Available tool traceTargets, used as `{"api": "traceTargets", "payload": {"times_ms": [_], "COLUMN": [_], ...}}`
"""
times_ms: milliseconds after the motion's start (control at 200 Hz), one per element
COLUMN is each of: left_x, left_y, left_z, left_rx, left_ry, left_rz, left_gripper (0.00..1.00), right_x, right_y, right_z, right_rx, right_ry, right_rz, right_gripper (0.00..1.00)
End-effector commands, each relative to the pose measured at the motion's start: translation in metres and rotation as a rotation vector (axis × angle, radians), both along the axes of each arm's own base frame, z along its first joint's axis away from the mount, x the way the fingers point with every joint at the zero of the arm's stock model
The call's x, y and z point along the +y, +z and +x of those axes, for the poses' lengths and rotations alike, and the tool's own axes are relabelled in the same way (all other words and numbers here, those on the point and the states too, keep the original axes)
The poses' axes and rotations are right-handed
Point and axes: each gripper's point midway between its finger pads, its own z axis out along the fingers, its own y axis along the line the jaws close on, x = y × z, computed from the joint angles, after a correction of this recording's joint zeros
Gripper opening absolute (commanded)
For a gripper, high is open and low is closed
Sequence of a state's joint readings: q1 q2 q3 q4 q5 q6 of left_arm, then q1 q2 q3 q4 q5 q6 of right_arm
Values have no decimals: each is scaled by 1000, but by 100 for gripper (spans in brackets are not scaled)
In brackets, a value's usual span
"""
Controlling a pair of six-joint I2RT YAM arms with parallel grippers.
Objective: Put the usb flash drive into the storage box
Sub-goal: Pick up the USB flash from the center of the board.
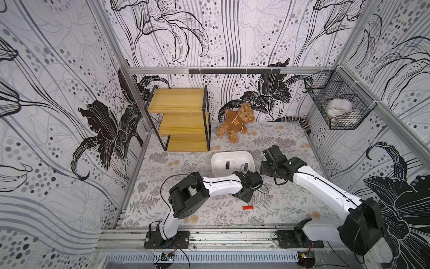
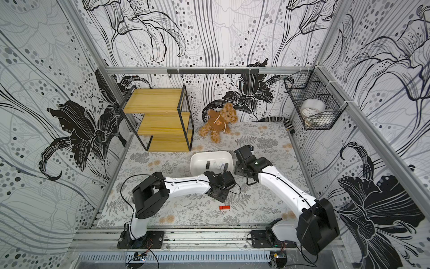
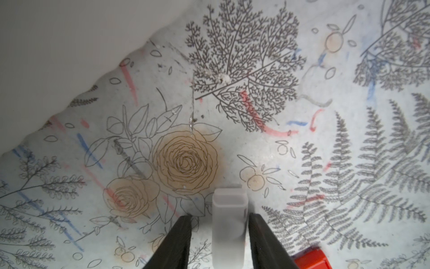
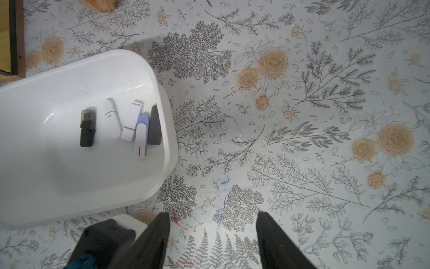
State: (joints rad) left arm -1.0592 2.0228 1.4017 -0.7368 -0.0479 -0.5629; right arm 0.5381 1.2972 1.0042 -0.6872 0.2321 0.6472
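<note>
A frosted white usb flash drive (image 3: 229, 223) lies on the table between the fingers of my left gripper (image 3: 220, 215). One finger touches it and a gap remains on the other side, so the jaws stand open around it. A red flash drive (image 1: 247, 207) lies on the table just beside that gripper (image 1: 243, 195), toward the front. The white storage box (image 1: 217, 158) sits right behind the left wrist and holds several flash drives (image 4: 87, 130). My right gripper (image 4: 213, 213) hangs open over bare table beside the box's rim (image 4: 173, 139), with nothing in it.
A brown teddy bear (image 1: 237, 121) leans on the back wall. A wooden shelf (image 1: 181, 118) stands at the back left. A black wire basket (image 1: 337, 107) with a tape roll hangs on the right wall. A striped cloth (image 1: 293, 120) lies at the back right.
</note>
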Motion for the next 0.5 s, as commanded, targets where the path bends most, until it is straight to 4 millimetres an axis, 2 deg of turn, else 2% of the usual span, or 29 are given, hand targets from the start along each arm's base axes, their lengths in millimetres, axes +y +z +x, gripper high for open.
{"api": "traceTargets", "payload": {"times_ms": [0, 380, 496], "left_x": [3, 9, 9], "left_y": [-6, -13, -14], "left_z": [-4, -10, -12], "left_rx": [25, 45, 53], "left_ry": [-13, 3, 10], "left_rz": [31, 26, 16], "left_gripper": [39, 16, 3], "right_x": [-11, -22, -23], "right_y": [-3, -24, -34], "right_z": [-8, -15, -23], "right_rx": [15, 78, 107], "right_ry": [-36, -77, -96], "right_rz": [-14, -13, 1], "right_gripper": [65, 67, 67]}}
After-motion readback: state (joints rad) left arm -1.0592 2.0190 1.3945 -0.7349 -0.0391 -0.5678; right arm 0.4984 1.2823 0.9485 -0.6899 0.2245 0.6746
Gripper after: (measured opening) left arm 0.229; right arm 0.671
